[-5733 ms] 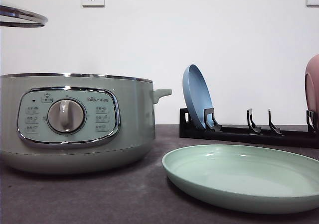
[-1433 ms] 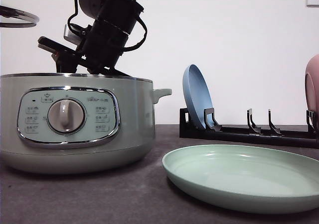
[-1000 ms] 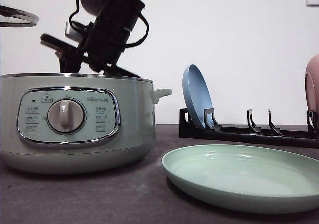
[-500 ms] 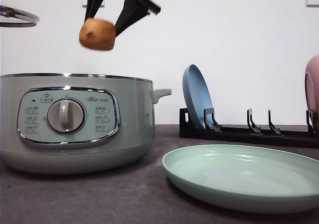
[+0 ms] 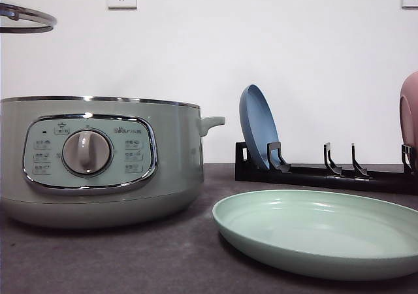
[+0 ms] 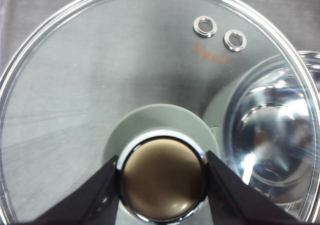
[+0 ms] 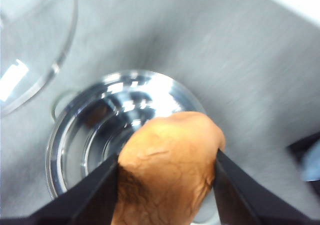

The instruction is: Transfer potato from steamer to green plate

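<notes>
One potato (image 7: 167, 167) clamped above steamer's (image 7: 120, 135) shiny bowl.

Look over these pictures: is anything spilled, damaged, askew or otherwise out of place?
Nothing stands out. The right gripper holds the potato above the open steamer; the left gripper holds the lid up by its knob. The green plate lies flat and bare.

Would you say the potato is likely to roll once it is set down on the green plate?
Probably somewhat: the potato looks rounded and rough-skinned, and the green plate is shallow. Its raised rim should likely stop it. It seems firm between the right gripper fingers.
</notes>
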Robot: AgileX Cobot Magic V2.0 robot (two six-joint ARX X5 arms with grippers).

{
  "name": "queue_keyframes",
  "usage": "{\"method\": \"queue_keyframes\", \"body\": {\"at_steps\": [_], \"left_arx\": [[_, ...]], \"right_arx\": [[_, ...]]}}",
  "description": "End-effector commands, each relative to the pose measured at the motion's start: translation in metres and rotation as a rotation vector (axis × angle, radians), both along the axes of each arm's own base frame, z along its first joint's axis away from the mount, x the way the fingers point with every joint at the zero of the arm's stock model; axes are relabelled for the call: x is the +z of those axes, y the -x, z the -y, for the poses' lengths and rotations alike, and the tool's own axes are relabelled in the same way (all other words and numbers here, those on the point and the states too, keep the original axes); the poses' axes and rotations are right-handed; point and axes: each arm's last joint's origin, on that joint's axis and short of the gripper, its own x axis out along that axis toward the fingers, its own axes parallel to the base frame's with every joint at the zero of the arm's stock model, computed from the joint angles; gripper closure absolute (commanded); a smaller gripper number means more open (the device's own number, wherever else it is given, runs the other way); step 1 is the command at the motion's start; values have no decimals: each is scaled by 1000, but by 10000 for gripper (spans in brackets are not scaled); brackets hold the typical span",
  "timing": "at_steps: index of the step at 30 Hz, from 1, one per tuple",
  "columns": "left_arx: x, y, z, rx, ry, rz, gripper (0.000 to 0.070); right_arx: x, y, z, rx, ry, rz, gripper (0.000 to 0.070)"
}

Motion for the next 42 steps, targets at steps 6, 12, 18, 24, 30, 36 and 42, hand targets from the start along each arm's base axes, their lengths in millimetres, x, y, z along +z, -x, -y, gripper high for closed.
{"method": "queue_keyframes", "body": {"at_steps": [6,12,18,24,30,36,42], "left_arx": [[12,2,2,-16,-6,73,700],[12,2,7,-38,-3,76,700],[12,2,17,-92,20,78,700],[12,2,29,-141,22,77,700],[12,2,41,-194,24,77,700],[12,3,51,-235,26,76,700],[12,5,59,-269,28,76,700]], "right_arx": [[44,40,51,-27,-43,74,691],[54,73,93,-76,-30,76,690],[29,97,116,-78,55,-2,690],[-5,108,123,-68,117,-81,691],[-42,111,124,-42,93,-90,691],[-90,104,118,-17,88,-134,691],[-145,91,109,0,68,-178,690]]}}
